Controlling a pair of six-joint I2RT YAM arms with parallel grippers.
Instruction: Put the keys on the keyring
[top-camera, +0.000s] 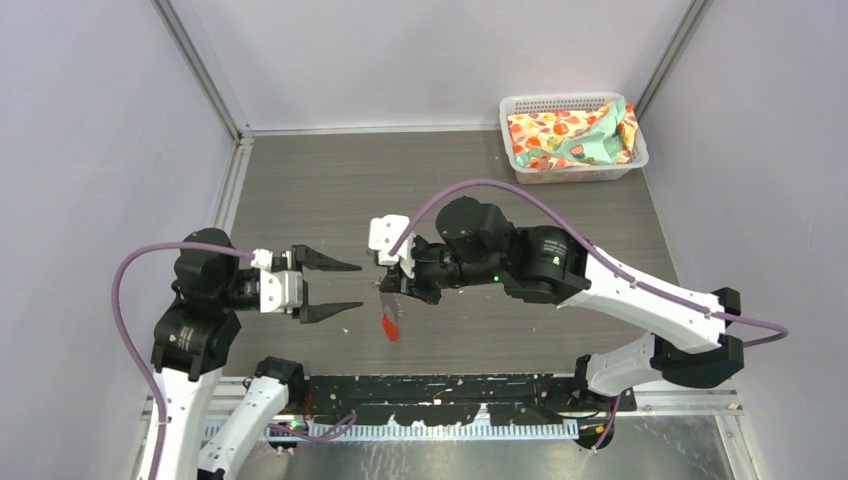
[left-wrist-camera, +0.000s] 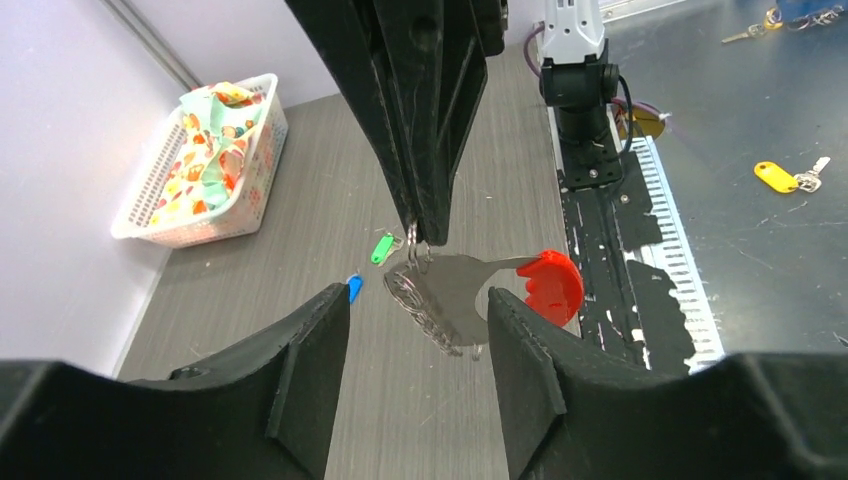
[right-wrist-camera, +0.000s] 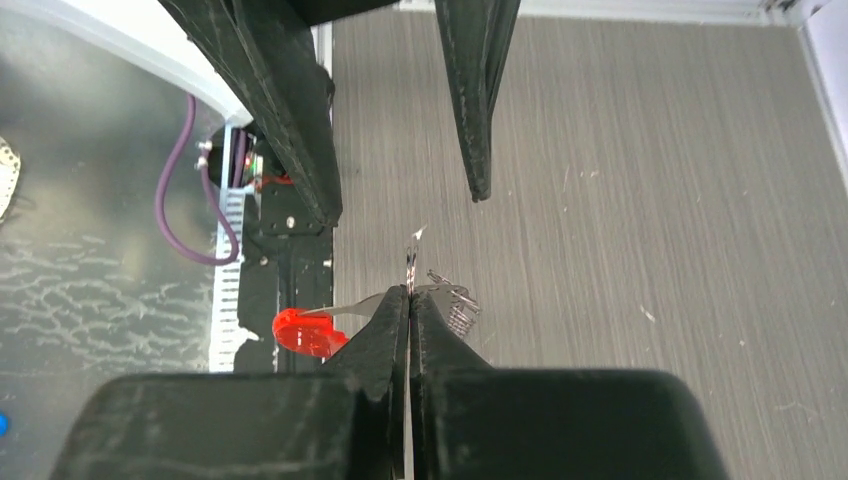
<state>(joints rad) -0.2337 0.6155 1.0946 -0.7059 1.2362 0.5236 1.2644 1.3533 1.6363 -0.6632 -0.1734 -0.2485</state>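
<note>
My right gripper (top-camera: 388, 290) is shut on the keyring's wire (right-wrist-camera: 410, 268) and holds it above the table. The silvery loops (left-wrist-camera: 437, 300) and the red crescent tag (left-wrist-camera: 550, 287) hang below it; the tag also shows in the top view (top-camera: 390, 327) and the right wrist view (right-wrist-camera: 305, 332). My left gripper (top-camera: 338, 288) is open and empty, just left of the keyring, its fingertips (left-wrist-camera: 330, 305) level with the loops. The green key (left-wrist-camera: 382, 248) and the blue key (left-wrist-camera: 354, 288) lie on the table beyond the keyring. Both keys are hidden in the top view.
A white basket (top-camera: 520, 160) holding a patterned cloth stands at the back right, and shows in the left wrist view (left-wrist-camera: 262, 130). A black rail (top-camera: 450, 385) runs along the near edge. A yellow-tagged key (left-wrist-camera: 775, 177) lies on the metal surface off the table.
</note>
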